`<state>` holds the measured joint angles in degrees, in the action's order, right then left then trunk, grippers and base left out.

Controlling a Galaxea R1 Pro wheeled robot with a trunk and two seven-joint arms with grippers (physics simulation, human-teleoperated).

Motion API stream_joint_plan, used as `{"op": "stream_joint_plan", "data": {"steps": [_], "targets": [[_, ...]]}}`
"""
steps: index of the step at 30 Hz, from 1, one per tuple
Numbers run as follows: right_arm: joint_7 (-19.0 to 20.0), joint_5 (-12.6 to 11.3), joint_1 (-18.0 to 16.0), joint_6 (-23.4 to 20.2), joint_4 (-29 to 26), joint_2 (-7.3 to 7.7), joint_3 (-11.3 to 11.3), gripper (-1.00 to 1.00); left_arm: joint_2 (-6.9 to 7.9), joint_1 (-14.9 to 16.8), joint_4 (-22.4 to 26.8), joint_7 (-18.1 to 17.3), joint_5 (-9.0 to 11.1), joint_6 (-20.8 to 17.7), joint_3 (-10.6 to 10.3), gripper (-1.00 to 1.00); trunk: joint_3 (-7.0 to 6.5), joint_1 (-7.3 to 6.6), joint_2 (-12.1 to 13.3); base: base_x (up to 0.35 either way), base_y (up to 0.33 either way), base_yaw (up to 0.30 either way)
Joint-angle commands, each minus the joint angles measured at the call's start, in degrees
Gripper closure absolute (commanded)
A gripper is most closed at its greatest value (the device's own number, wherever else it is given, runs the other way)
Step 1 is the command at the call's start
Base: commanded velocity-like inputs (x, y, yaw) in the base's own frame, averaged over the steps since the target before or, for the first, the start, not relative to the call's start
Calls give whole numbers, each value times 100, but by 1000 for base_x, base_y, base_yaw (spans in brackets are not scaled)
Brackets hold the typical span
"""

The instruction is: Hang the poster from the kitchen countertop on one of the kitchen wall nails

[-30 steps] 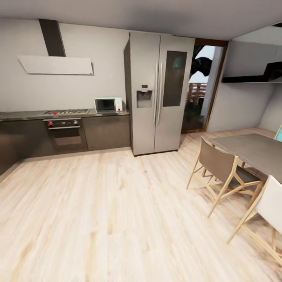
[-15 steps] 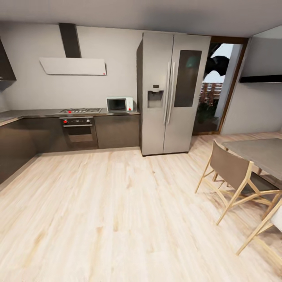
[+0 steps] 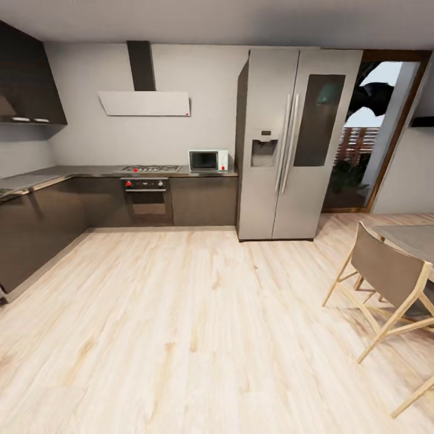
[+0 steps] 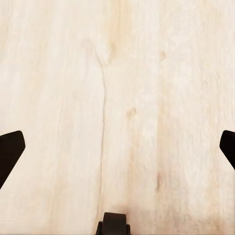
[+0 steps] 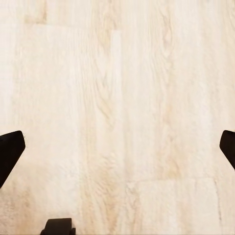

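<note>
The grey kitchen countertop [image 3: 96, 171] runs along the back wall over dark cabinets and turns the corner down the left side [image 3: 24, 181]. The poster is out of view, and I make out no wall nail on the pale grey wall [image 3: 90, 135]. My left gripper [image 4: 117, 147] is open, its dark fingertips [image 4: 10, 149] far apart over bare wooden floor. Just as wide stands my right gripper [image 5: 117, 147], open, with both fingertips [image 5: 11, 147] over the pale floorboards and nothing between the fingers.
A hob and oven [image 3: 147, 193], a white microwave [image 3: 208, 160] and a tall steel fridge [image 3: 289, 144] line the back wall. An extractor hood [image 3: 144, 102] hangs above, dark cupboards [image 3: 27, 78] at upper left. A chair [image 3: 386, 283] and table [image 3: 410, 238] stand right. Wooden floor [image 3: 181, 313] spreads ahead.
The whole head view has shifted rightward, so the camera has turned left: the countertop's left leg and upper cupboards have come into sight, and the table has slid toward the right edge.
</note>
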<state>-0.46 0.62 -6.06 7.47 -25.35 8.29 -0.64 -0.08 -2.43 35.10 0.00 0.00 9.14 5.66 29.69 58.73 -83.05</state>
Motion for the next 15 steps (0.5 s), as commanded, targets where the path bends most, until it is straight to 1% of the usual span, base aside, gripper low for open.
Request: {"op": "stream_joint_plan", "data": {"steps": [1,15], "targets": [[-5,7,-3,17,4,1,-7,-100,1,-2,6,0,0,9,5,-100,4,0,-3,0,-2,281],[-7,8,-8,17,4,-28,-7,-100,1,-1,4,0,0,9,7,-100,4,0,-3,0,0,282]]}}
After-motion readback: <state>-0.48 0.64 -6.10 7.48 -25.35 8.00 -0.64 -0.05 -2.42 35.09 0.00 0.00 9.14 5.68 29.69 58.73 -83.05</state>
